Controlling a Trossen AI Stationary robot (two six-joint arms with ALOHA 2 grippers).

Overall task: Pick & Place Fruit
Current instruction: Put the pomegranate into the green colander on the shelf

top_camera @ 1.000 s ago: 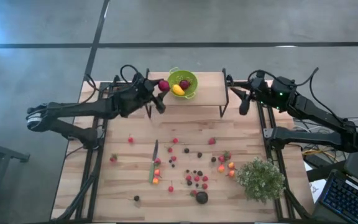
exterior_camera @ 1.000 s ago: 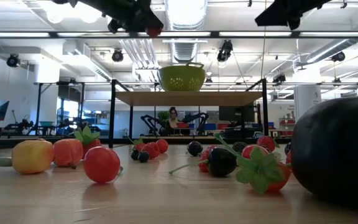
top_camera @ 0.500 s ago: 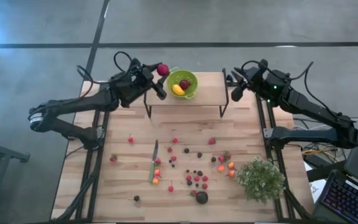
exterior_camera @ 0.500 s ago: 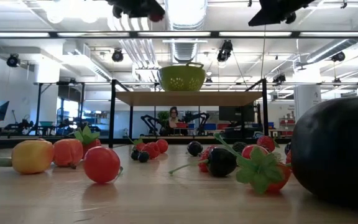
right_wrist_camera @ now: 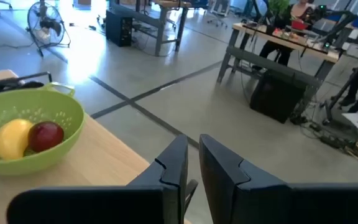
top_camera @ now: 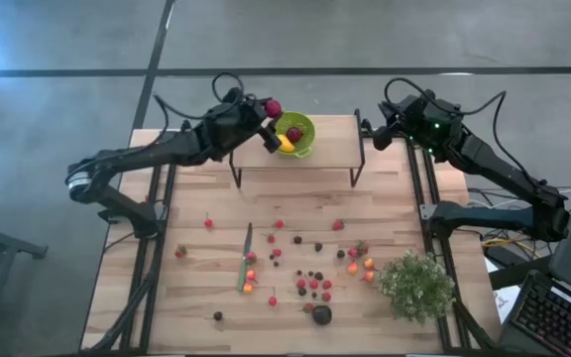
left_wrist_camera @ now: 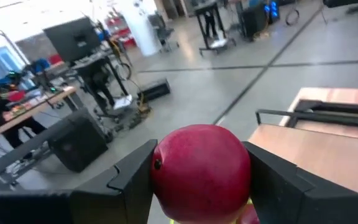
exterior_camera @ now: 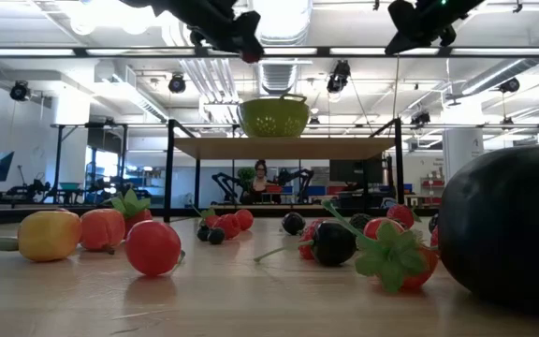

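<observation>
Your left gripper [top_camera: 270,119] holds a red round fruit [left_wrist_camera: 201,163] across its widest part, poised above the far-left rim of the green colander [top_camera: 305,128] on the raised shelf [top_camera: 330,149] at the table's far edge. It looks smooth, firm and light; a hold across the middle suits it, since a grip higher or lower would likely slip off the curve. The rest of the fruit [top_camera: 313,284] lies scattered over the table's near half. Your right gripper [top_camera: 384,137] hangs at the shelf's right end, fingers nearly together and empty. The right wrist view shows a yellow fruit [right_wrist_camera: 13,138] and a red one [right_wrist_camera: 46,135] already in the colander; the low view hides them behind its wall.
</observation>
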